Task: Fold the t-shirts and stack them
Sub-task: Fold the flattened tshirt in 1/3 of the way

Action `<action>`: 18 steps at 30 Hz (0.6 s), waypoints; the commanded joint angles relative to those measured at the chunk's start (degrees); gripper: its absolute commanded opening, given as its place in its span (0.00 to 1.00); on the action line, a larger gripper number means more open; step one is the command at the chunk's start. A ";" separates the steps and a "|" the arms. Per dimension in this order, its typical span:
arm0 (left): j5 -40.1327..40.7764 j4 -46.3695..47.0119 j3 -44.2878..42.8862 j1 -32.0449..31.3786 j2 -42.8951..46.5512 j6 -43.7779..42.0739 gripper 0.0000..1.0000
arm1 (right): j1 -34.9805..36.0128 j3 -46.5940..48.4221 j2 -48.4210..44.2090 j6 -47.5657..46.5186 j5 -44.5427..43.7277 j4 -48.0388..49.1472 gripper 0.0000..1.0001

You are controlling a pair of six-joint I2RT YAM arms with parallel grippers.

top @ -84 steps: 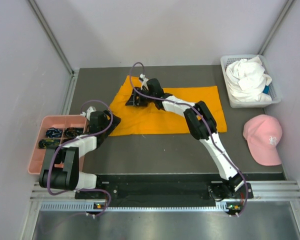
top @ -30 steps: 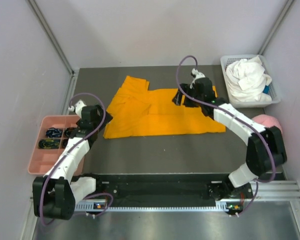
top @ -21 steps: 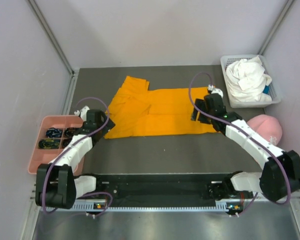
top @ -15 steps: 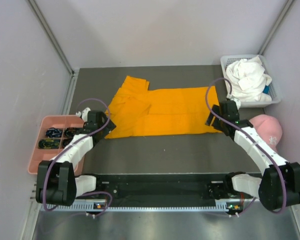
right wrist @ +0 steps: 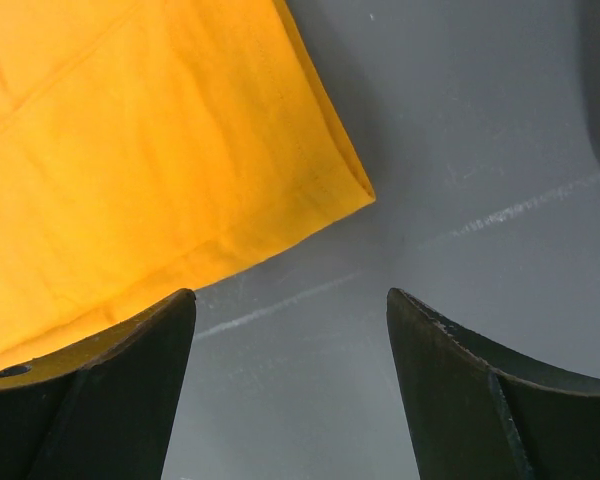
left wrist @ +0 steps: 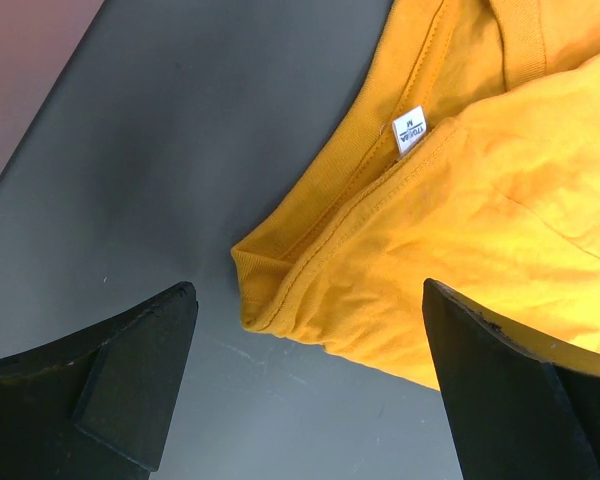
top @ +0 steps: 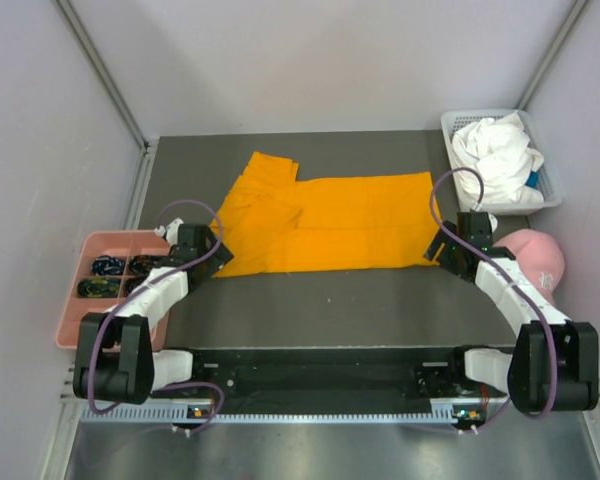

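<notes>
The orange t-shirt lies partly folded across the middle of the dark table, its left end bunched with a sleeve folded over. A white t-shirt sits crumpled in the basket at the back right. My left gripper stands open at the shirt's near-left corner, where the collar and size tag show; nothing is between its fingers. My right gripper hangs open just off the shirt's near-right corner, over bare table, holding nothing.
A white basket stands at the back right. A pink cap lies right of my right arm. A pink compartment tray with small dark items sits at the left edge, beside my left arm.
My right gripper has let go of the orange shirt and swung from its far middle to its near-right corner. My left gripper has stayed at the near-left corner. The shirt's left end now lies folded over.
</notes>
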State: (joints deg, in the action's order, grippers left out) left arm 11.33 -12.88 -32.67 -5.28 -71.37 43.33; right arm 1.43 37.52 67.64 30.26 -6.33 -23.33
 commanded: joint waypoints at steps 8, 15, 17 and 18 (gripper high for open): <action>0.00 3.04 0.15 0.27 -1.22 0.00 0.99 | -4.94 0.19 7.07 4.01 1.93 5.22 0.74; 0.01 3.13 0.06 0.36 -1.75 0.09 0.99 | -6.70 0.98 10.94 6.12 2.37 7.25 0.70; 0.01 3.22 -0.03 0.36 -1.93 0.09 0.99 | -7.58 0.89 10.94 6.56 2.37 7.86 0.69; 0.01 3.22 -0.12 0.36 -2.01 0.17 0.99 | -8.63 0.89 11.11 6.83 2.29 8.30 0.68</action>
State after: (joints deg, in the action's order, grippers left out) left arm 11.35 -12.03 -32.64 -5.26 -72.66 43.33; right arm -4.54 37.58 78.04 35.18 -4.03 -17.82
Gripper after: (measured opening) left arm 0.987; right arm 0.690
